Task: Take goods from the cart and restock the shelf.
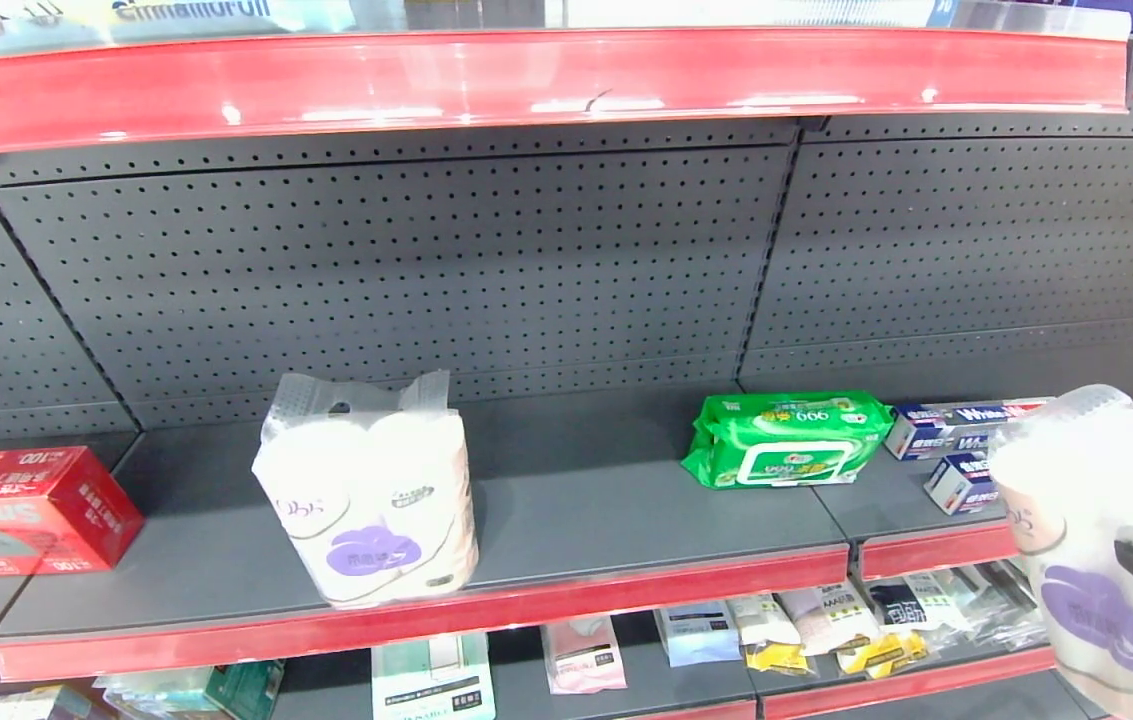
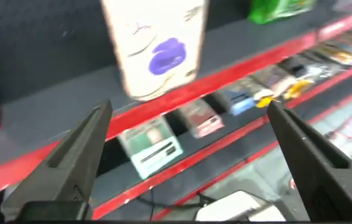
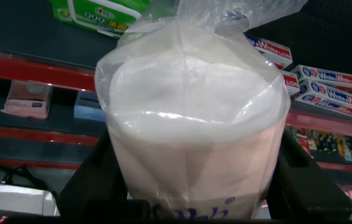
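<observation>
Partly cut off at the lower right corner of the head frame: white toilet-roll pack in clear plastic wrap with a purple mark (image 1: 1096, 560), clamped in the right gripper (image 3: 194, 193), in front of the grey metal shelf (image 1: 586, 500). It hides part of the blue-and-white toothpaste boxes (image 1: 961, 425). Left gripper (image 2: 188, 107) is spread wide and holds nothing. A matching roll pack (image 1: 371, 490) stands upright on the shelf at centre-left, with a green wet-wipe pack (image 1: 784, 438) right of centre. A red carton (image 1: 21, 510) is cut off at the left edge.

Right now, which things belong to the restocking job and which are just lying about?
Job: toilet roll pack in the right gripper; second toilet roll pack standing on the shelf.
Lying about: red box, green wipes pack, toothpaste boxes, small packets on the lower shelf.
</observation>
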Tool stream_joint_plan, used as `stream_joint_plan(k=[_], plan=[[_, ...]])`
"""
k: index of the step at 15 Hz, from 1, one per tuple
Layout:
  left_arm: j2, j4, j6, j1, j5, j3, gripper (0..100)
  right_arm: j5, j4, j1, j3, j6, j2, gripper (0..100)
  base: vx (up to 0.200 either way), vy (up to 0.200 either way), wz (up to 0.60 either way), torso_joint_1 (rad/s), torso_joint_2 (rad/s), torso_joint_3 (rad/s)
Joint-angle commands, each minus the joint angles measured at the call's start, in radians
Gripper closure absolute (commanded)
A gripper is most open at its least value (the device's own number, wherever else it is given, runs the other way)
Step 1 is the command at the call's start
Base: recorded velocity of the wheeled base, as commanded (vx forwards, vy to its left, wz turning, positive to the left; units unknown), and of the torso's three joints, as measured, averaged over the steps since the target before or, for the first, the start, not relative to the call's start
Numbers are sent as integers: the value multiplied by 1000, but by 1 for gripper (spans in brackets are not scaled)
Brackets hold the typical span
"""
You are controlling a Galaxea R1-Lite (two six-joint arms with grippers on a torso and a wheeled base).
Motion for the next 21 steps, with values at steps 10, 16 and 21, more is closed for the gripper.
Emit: stream_joint_plan(k=[10, 16, 21], plan=[[-123, -56, -91, -101, 482, 151, 0, -1, -3, -6, -37, 1, 8, 100, 0, 0, 0, 0, 0, 0], [-122, -246, -91, -105, 432, 279, 0, -1, -2, -4, -27, 20, 4, 100, 0, 0, 0, 0, 0, 0], [-119, -247, -91, -58, 651, 279, 0, -1, -3, -4, -30, 22, 11, 100, 0, 0, 0, 0, 0, 0]])
